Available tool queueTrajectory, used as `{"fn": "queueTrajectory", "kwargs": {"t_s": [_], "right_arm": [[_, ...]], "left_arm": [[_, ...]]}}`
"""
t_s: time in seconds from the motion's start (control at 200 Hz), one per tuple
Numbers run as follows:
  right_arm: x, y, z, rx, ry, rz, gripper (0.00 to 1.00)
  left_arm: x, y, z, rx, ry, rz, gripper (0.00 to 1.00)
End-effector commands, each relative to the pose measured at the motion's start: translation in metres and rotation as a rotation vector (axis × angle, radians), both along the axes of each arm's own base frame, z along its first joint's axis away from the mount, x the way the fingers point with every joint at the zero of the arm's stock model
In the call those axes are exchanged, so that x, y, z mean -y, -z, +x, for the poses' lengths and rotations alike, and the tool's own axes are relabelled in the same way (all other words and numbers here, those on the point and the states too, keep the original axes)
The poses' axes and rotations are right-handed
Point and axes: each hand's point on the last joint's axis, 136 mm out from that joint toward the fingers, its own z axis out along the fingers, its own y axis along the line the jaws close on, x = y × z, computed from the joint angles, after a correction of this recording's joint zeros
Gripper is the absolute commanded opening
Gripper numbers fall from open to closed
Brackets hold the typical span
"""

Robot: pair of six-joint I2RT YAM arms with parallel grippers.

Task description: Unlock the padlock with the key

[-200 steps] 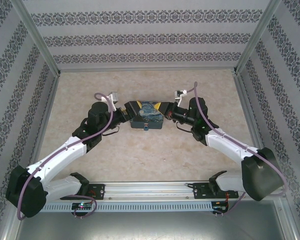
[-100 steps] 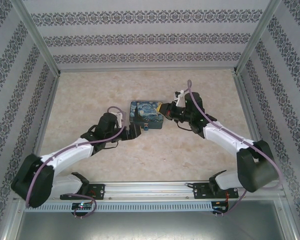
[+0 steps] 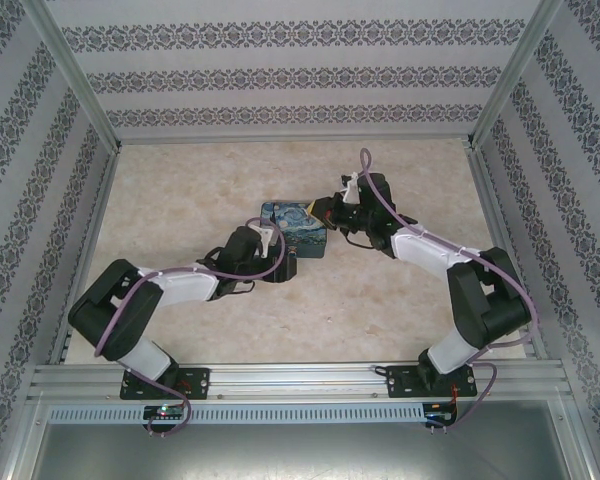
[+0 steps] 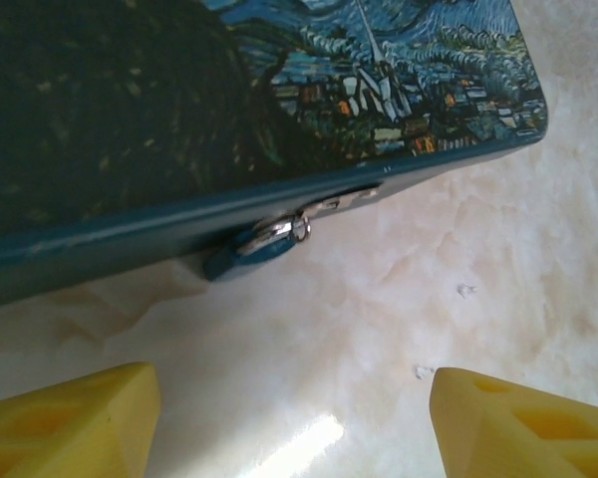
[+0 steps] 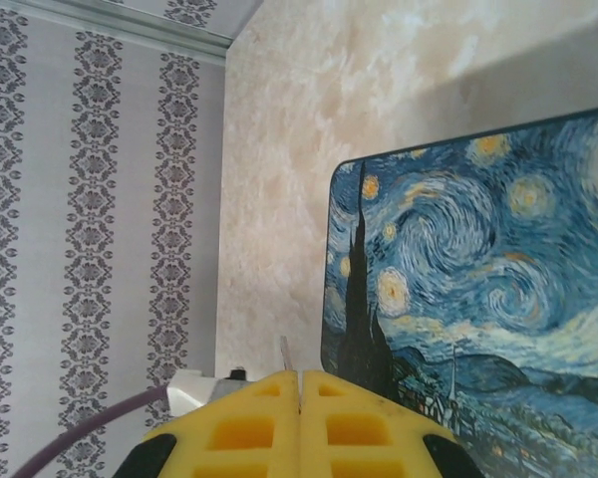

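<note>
The padlock, a tiny blue body with a silvery shackle, hangs from the clasp on the front wall of the starry-night tin. My left gripper is low over the table just in front of the padlock. It is open, with its yellow fingers wide apart and nothing between them. In the top view the left gripper sits at the tin's near side. My right gripper is shut on the key, whose thin metal blade sticks out past the pads. The right gripper hovers at the tin's right end.
The tin lies flat on the beige marbled table. Patterned walls with metal posts enclose the back and both sides. A metal rail carrying the arm bases runs along the near edge.
My left gripper swung from the tin's left end round to its front, dropped low and narrowed its jaws. The right gripper drew back a little toward the tin's far right corner, still shut.
</note>
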Motion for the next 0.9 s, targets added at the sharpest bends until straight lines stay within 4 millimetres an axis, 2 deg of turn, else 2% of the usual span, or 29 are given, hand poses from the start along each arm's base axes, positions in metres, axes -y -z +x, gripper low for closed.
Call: {"fn": "queueTrajectory", "kwargs": {"t_s": [0.0, 0.375, 0.69, 0.894], "right_arm": [[0.000, -0.013, 0.015, 0.041, 0.010, 0.030, 0.00], [0.006, 0.000, 0.032, 0.016, 0.030, 0.046, 0.00], [0.011, 0.012, 0.040, -0.009, 0.040, 0.053, 0.00], [0.012, 0.023, 0.041, -0.030, 0.047, 0.047, 0.00]], "left_arm": [[0.017, -0.013, 0.019, 0.121, 0.029, -0.009, 0.70], [0.023, 0.009, 0.038, 0.168, 0.002, 0.042, 0.61], [0.038, 0.025, 0.044, 0.181, 0.015, 0.073, 0.60], [0.048, 0.026, 0.045, 0.188, 0.025, 0.060, 0.59]]}}
